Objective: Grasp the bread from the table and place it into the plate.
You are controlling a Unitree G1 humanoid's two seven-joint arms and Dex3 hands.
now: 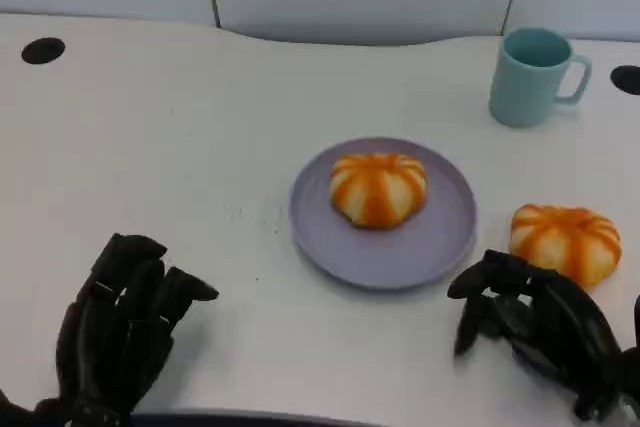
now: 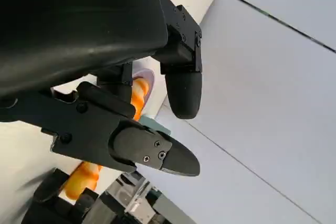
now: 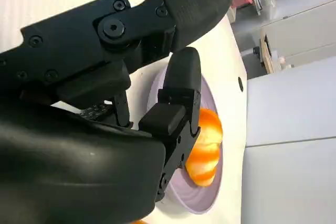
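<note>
Bread (image 1: 378,188) on purple plate (image 1: 440,242), round, glossy, orange-striped dome up.
Second bread (image 1: 565,241) right; both hands (image 1: 125,322) (image 1: 535,322) empty, fingers apart.

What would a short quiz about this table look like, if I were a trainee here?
1. True or false: one orange-striped bread already lies on the purple plate.
2. Which hand is nearer the bread still on the table: A) left hand B) right hand?
3. Fill in: the light blue ___ stands beyond the plate, toward the table's far right.

Key: 1 true; 2 B; 3 mug. Both hands hold nothing.
</note>
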